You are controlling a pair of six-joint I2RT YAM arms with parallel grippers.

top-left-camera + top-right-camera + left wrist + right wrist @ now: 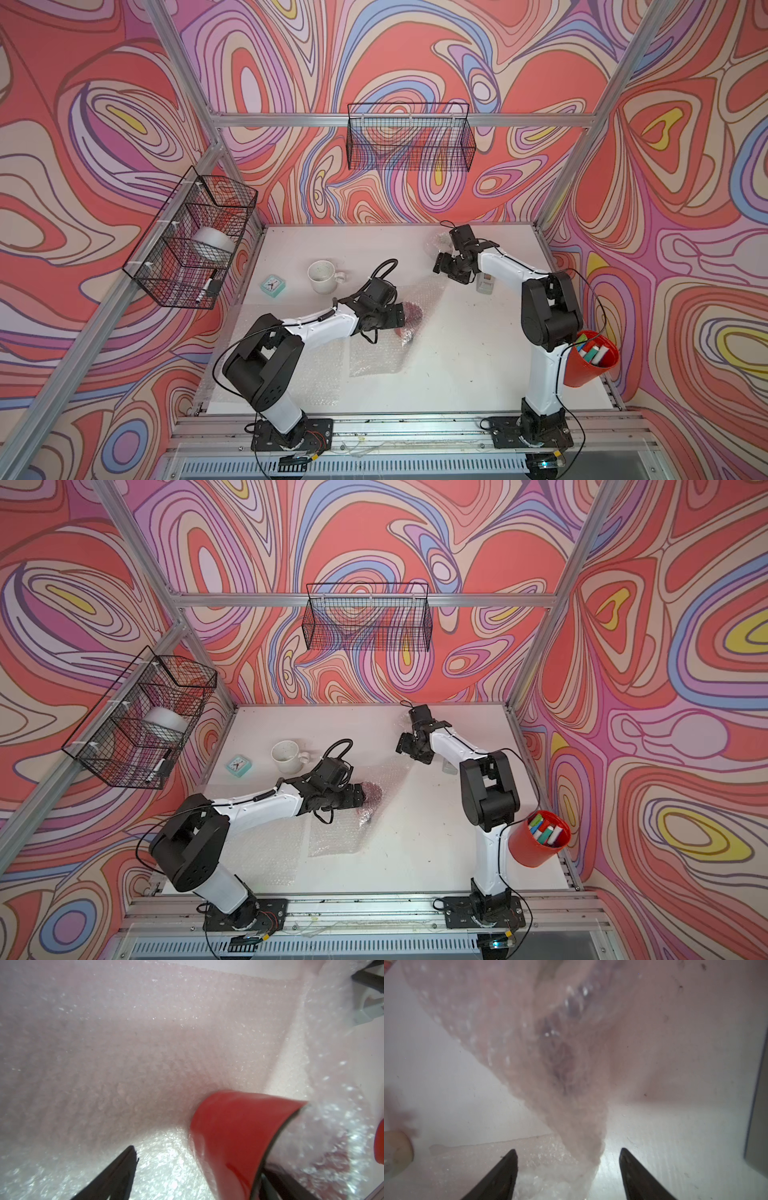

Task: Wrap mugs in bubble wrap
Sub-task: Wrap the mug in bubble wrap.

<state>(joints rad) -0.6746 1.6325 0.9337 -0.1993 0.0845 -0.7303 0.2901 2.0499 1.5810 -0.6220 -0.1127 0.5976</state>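
Note:
A red mug (234, 1136) lies on a sheet of bubble wrap (376, 353), part of which is folded over it (415, 312). My left gripper (197, 1163) is open and straddles the mug's wall. One finger (122, 1172) is outside on the wrap, the other inside the mug. A white mug (322, 276) stands upright and bare at the back left. My right gripper (568, 1149) is open at the back right (441, 266), with a loose tail of a bubble wrap bundle (562, 1059) between its fingers. Something dim and greyish shows inside that bundle.
A mint-green clock (273, 285) sits left of the white mug. A second bubble wrap sheet (291, 374) lies under my left arm. A grey tape dispenser (485, 286) stands by my right arm. Nearby are a red cup of markers (590, 361) and a wire basket (195, 241) with a white roll.

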